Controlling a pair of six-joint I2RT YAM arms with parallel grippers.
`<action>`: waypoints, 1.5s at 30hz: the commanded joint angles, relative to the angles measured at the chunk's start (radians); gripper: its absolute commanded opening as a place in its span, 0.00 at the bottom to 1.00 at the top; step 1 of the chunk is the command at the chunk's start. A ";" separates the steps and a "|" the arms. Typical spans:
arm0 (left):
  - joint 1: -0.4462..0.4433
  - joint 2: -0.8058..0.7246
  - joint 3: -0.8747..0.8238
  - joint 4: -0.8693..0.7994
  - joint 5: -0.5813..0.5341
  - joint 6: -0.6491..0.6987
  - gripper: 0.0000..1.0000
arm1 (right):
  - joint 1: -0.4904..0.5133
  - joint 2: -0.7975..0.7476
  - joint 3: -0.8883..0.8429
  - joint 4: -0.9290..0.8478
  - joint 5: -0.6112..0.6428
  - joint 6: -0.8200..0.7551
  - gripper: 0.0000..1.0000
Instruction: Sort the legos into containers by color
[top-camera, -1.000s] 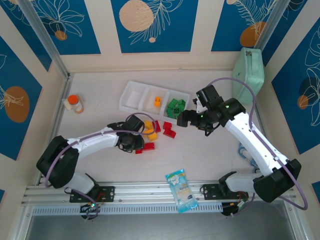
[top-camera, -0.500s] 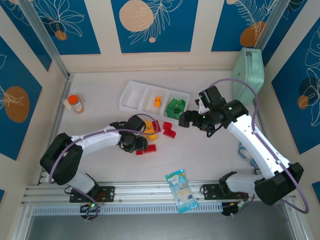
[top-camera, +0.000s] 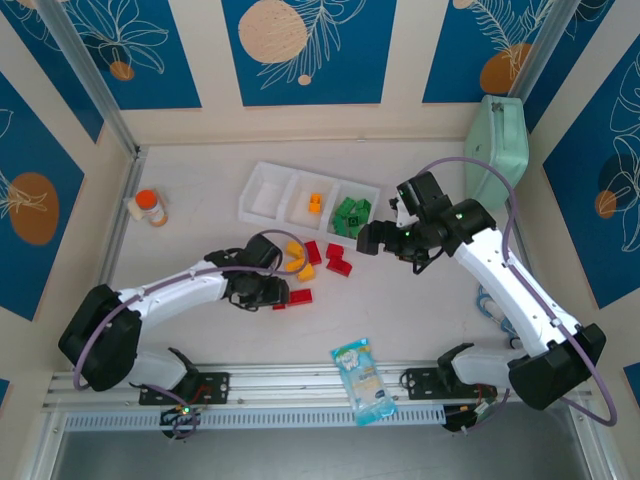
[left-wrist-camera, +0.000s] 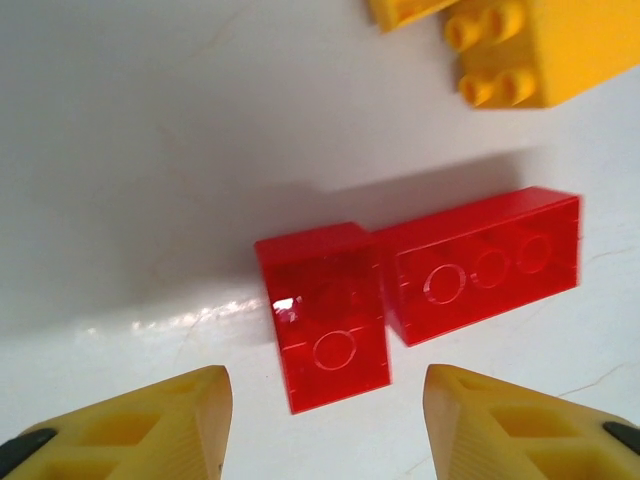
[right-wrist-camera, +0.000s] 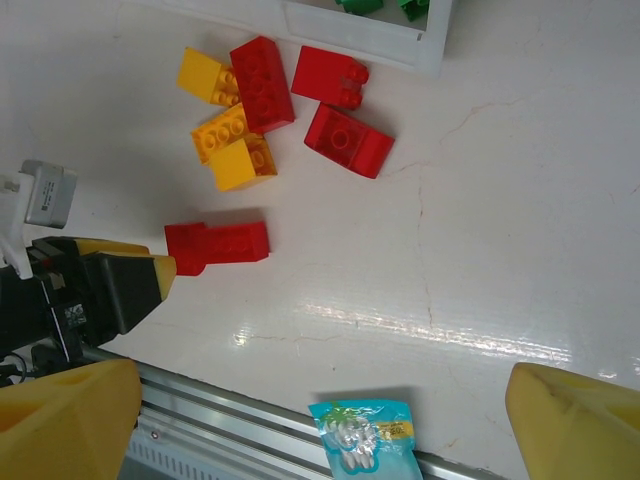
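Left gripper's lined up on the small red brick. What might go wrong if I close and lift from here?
1. The small red plastic brick touches the longer red brick; closing the left gripper may pinch or drag both.
2. The open fingertips seem level with only that small brick's near end, so a grip may be shallow and slip.
3. Yellow bricks lie just beyond and could get nudged.
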 joint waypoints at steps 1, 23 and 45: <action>-0.011 -0.015 -0.030 -0.044 0.015 -0.032 0.51 | 0.008 0.022 0.017 0.011 -0.033 -0.007 0.94; -0.035 0.156 0.024 -0.072 -0.072 -0.021 0.47 | 0.019 0.018 0.015 0.003 -0.013 -0.002 0.94; 0.065 0.224 0.217 -0.097 -0.049 0.050 0.61 | -0.043 -0.052 -0.033 -0.004 -0.024 -0.011 0.94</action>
